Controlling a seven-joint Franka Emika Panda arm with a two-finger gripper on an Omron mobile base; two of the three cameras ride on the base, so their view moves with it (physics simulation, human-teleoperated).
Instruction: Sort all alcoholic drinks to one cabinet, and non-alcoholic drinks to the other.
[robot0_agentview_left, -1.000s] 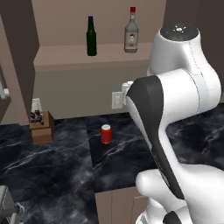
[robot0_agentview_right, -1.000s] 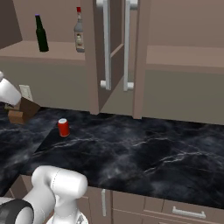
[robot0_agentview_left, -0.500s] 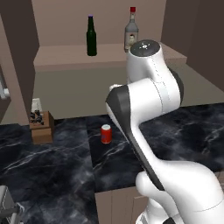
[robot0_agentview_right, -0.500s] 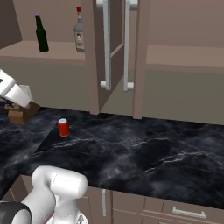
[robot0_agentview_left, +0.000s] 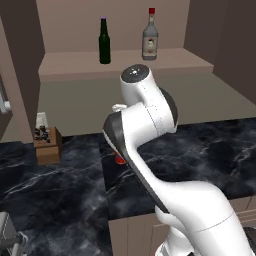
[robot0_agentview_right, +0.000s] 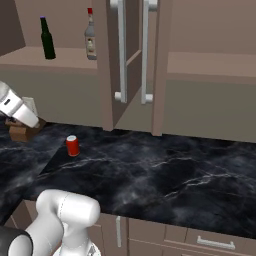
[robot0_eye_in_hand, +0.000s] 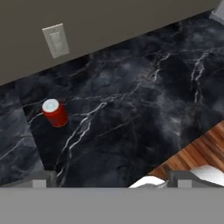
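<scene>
On the black marble counter stands a short red can with a silver top; the hand view looks down on the can at its left. My arm hides most of the can in the left base view. A dark green bottle with a purple cap and a clear bottle with a red cap stand upright on the high open cabinet shelf. My gripper is open, holds nothing, and hovers well above the counter, to the right of the can.
A wooden knife block sits by the back wall at the left. A wall outlet is above the counter. Cabinet doors with long handles hang ajar right of the shelf. Wooden floor shows past the counter's edge.
My arm has swung toward the left, and in the left base view it now covers most of the can. The can and both bottles have stayed put. The jaws stay open.
</scene>
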